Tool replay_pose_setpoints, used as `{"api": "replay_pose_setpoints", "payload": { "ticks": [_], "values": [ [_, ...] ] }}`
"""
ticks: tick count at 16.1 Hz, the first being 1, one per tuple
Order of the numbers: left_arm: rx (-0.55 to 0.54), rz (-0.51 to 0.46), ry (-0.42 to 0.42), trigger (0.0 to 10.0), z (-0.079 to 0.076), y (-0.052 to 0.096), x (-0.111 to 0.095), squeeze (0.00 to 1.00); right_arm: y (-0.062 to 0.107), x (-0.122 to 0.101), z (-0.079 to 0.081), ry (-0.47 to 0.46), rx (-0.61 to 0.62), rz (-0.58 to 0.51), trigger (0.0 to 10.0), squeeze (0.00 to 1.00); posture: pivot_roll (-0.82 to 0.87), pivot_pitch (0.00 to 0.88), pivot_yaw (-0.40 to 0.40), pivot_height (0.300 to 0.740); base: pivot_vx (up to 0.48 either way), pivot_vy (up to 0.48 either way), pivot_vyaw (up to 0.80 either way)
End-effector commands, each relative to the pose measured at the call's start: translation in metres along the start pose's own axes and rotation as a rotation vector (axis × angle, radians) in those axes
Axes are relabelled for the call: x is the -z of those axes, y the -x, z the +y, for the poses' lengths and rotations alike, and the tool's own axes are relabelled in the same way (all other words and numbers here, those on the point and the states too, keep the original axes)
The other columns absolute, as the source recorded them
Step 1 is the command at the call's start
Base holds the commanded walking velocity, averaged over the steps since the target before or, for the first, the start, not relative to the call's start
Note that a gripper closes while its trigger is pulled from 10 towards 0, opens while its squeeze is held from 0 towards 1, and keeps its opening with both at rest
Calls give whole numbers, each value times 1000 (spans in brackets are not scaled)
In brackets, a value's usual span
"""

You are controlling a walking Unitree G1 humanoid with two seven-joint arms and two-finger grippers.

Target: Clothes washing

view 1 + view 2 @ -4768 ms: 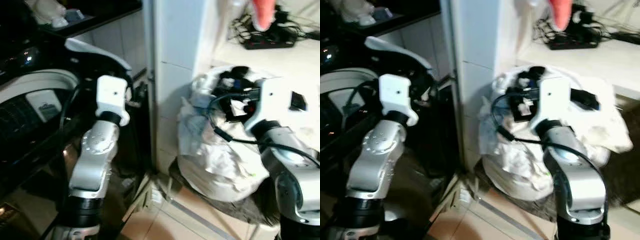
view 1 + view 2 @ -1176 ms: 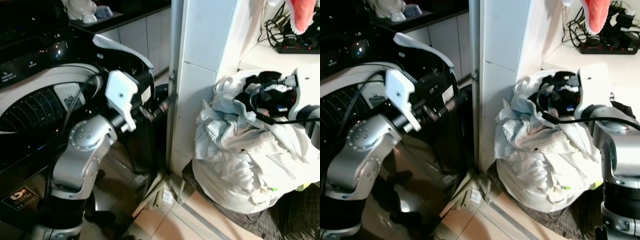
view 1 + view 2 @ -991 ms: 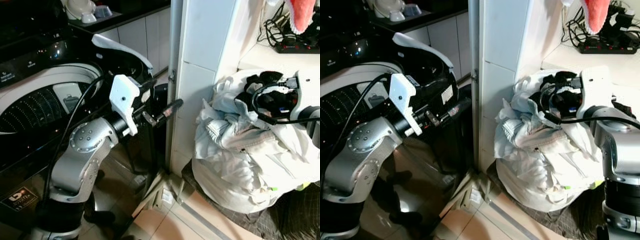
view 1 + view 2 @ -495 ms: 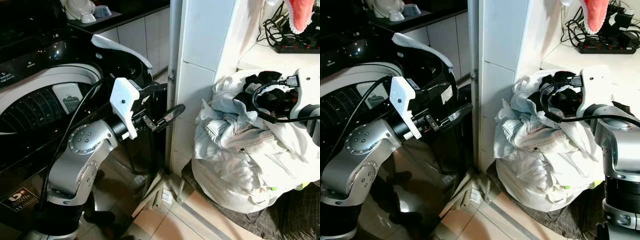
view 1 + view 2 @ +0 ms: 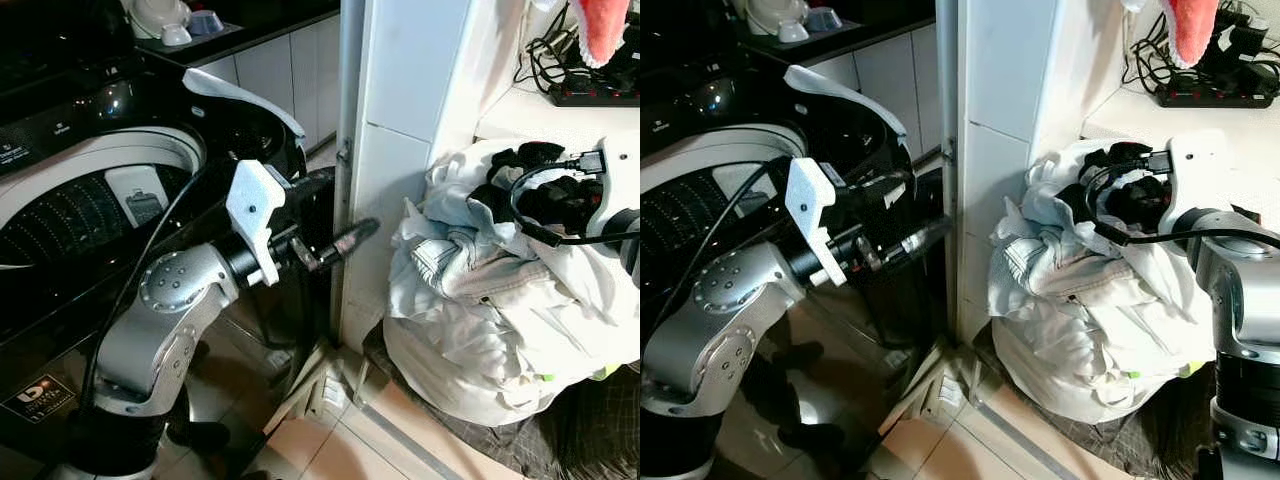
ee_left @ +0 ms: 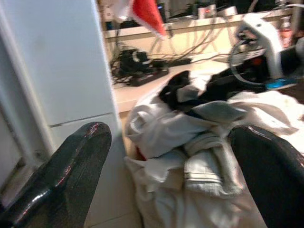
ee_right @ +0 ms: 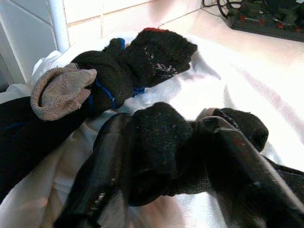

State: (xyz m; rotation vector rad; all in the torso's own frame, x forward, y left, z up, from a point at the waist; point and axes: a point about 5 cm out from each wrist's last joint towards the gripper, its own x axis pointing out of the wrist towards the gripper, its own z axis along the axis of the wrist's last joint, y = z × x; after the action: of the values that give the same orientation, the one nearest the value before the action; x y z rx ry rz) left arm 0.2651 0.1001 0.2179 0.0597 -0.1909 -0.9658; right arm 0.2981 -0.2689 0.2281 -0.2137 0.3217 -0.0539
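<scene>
A heap of white laundry [image 5: 480, 310] sits right of the tiled pillar, with black socks [image 5: 530, 158] on top. My right gripper [image 7: 166, 128] rests on the heap's top, shut on a black sock [image 7: 159, 137]; a grey-cuffed dark sock [image 7: 61, 92] lies beside it. My left gripper [image 5: 350, 238] reaches out from in front of the washing machine [image 5: 90, 190] toward the heap. Its fingers [image 6: 71, 161] stand open with nothing between them. The machine's lid [image 5: 245, 100] is up and the drum is exposed.
A white tiled pillar [image 5: 400, 100] stands between machine and heap. A power strip with cables [image 5: 590, 95] lies on the ledge behind, and a red cloth [image 5: 600, 30] hangs above. Bowls [image 5: 165, 15] sit on the dark counter. A dark mat [image 5: 470, 430] lies under the heap.
My left arm has swung its open gripper rightward, past the machine's front toward the pillar and heap. The right gripper has stayed on the heap's top.
</scene>
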Motion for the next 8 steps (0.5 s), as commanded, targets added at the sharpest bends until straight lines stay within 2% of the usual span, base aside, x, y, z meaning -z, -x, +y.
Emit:
{"api": "replay_pose_setpoints", "payload": {
  "ticks": [1, 8],
  "values": [
    [34, 7, 7, 10000, -4, 1, -1, 0, 4, -2, -4, -10, 10, -6, 0, 0, -35, 0, 32, 740, 0, 0, 0],
    [58, -12, 27, 10000, -7, 0, -1, 0, 10, -4, -11, -27, 36, -18, 0, 0, -46, 0, 40, 740, 0, 0, 0]
  ]
}}
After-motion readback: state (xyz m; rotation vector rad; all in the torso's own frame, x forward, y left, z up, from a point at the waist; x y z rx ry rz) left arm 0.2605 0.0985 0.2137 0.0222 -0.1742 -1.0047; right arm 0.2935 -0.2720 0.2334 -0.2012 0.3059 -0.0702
